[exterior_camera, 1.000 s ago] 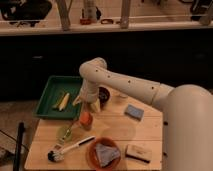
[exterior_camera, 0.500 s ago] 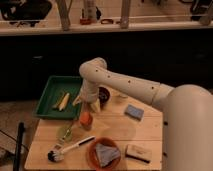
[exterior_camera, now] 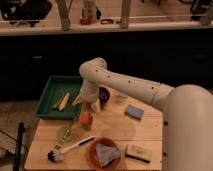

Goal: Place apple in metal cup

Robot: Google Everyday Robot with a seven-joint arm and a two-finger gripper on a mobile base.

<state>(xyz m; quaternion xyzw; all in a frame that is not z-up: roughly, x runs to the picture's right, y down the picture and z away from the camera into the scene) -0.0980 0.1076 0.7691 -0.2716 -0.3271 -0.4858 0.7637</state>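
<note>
The apple is a small orange-red round thing in the metal cup, just right of the green tray. The metal cup is a small shiny cup on the table, under the apple. My gripper hangs down from the white arm, a little above and behind the cup and the apple. It does not visibly touch the apple.
A green tray with yellowish pieces lies at the left. A small green thing, a white brush, an orange bowl with a grey cloth, a tan sponge and a blue sponge lie on the table.
</note>
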